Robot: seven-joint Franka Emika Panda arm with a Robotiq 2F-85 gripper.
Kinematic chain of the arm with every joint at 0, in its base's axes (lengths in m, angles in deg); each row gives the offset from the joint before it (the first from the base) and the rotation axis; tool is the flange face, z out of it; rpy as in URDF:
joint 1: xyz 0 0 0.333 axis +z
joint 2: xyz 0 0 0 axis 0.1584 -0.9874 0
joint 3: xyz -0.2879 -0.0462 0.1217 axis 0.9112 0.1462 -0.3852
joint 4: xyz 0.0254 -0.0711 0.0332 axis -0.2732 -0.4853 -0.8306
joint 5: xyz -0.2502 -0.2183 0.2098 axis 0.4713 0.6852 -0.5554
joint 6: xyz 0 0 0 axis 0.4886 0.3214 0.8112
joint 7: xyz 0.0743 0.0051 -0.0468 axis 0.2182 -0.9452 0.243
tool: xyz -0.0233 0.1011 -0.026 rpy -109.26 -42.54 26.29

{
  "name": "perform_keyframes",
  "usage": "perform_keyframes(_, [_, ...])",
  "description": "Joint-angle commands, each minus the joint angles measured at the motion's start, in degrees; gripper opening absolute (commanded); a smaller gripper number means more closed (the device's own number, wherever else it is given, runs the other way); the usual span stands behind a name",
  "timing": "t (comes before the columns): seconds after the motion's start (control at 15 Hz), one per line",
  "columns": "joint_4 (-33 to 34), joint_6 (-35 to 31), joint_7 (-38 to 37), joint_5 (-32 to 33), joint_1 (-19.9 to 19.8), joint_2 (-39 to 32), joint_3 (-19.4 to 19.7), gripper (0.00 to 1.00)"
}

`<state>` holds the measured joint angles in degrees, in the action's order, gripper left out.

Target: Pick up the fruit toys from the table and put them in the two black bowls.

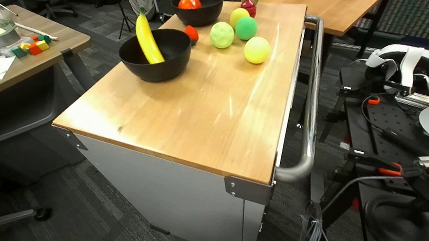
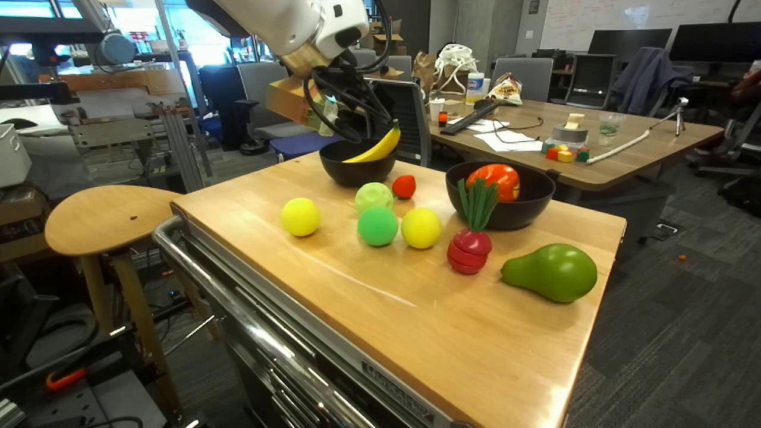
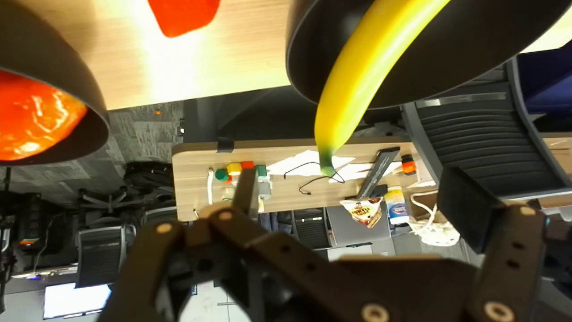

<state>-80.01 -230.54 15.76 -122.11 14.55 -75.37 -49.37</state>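
Note:
On the light wood table (image 2: 368, 321), the banana (image 2: 380, 148) leans in a black bowl (image 1: 164, 71), its stem above the rim. The second black bowl (image 2: 517, 217) holds a red-orange fruit (image 2: 498, 178). Loose on the tabletop are two yellow balls (image 2: 301, 217), a green ball (image 2: 377, 226), a pale green one (image 1: 222, 35), a small red fruit (image 2: 404, 186), a red one with green leaves (image 2: 469, 252) and a green pear (image 2: 553, 273). My gripper (image 3: 357, 201) is open, nothing between its fingers. In the wrist view, it stands apart from the banana, past the stem end.
A metal bar (image 1: 313, 85) runs along one table edge. A round wooden stool (image 2: 113, 217) is near a corner. A darker desk (image 2: 642, 145) with blocks and papers lies beyond the bowls. The robot arm (image 2: 291, 30) reaches over the banana's bowl.

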Motion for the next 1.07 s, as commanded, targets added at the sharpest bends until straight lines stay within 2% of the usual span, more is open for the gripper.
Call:
perform_keyframes(0.0, [0.0,0.1,0.0,0.0,0.0,-0.1,0.0,1.00])
perform_keyframes(0.13, [0.0,0.1,0.0,0.0,0.0,-0.2,0.0,1.00])
perform_keyframes(0.27, [-1.7,0.0,-4.2,1.1,-0.3,-1.8,-0.7,1.00])
perform_keyframes(0.47, [-5.4,-1.7,-3.3,4.2,-0.7,-1.2,-0.3,1.00])
perform_keyframes(0.8, [-15.1,-6.4,-2.1,14.7,-1.1,5.0,-0.1,1.00])
perform_keyframes(1.0, [-19.1,-8.6,-0.4,17.1,-0.6,9.4,-0.1,1.00])
